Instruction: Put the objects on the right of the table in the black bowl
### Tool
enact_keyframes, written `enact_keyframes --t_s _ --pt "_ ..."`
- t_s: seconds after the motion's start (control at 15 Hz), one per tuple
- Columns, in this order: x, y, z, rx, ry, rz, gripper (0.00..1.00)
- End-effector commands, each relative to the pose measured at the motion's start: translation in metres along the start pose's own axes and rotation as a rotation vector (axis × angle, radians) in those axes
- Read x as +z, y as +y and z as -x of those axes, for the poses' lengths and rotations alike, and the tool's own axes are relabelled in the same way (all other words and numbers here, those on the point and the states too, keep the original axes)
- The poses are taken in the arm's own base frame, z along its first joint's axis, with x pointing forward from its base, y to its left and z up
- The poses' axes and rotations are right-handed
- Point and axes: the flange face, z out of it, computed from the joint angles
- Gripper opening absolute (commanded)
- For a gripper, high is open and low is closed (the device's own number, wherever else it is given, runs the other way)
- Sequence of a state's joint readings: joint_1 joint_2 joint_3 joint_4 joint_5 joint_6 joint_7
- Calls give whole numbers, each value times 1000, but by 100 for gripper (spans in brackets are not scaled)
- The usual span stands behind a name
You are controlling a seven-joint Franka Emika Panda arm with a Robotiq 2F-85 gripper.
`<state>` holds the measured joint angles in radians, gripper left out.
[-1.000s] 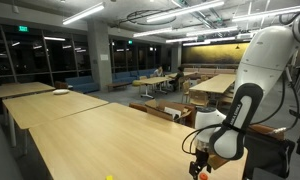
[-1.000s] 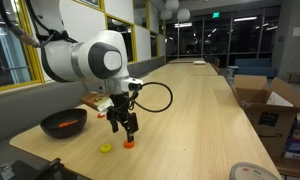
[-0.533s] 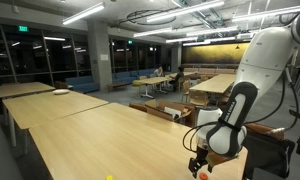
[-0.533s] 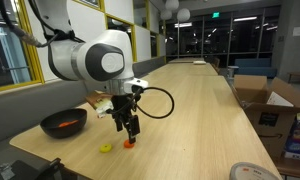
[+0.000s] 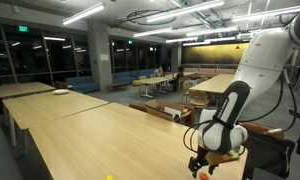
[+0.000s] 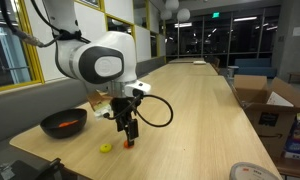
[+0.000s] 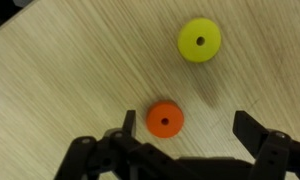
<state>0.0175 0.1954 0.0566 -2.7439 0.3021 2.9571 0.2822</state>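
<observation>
A small orange disc with a centre hole [image 7: 164, 120] lies on the pale wood table [image 7: 50, 80]. My gripper [image 7: 188, 128] is open and just above it, with the disc close to one finger, between the fingertips. The gripper [image 6: 128, 128] hangs over the disc [image 6: 128, 143] near the table's end, as it also shows in an exterior view [image 5: 198, 165]. The black bowl [image 6: 65, 123] stands a short way to the side, and an orange-red item lies in it. I see no second orange item lying on the table.
A small yellow-green disc [image 7: 199, 40] lies close to the orange one and also shows in an exterior view [image 6: 106, 148]. The table's edge is near the gripper [image 5: 225, 175]. A white dish [image 5: 60, 92] sits on a far table. Cardboard boxes [image 6: 265, 100] stand beside the table.
The arm has shifted slightly and the gripper has stayed at the same height over the orange disc. The disc, the yellow-green item and the bowl have not moved.
</observation>
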Motion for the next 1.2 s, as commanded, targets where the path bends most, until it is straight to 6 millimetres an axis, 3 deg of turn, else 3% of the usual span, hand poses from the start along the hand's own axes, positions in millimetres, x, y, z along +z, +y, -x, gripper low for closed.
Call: enact_keyframes --t_s 0.0,0.53,1.13 --pt "6 10 -3 36 -5 14 100" --pt "16 24 -5 65 -16 40 100" --pt "13 21 -6 47 -5 54 100"
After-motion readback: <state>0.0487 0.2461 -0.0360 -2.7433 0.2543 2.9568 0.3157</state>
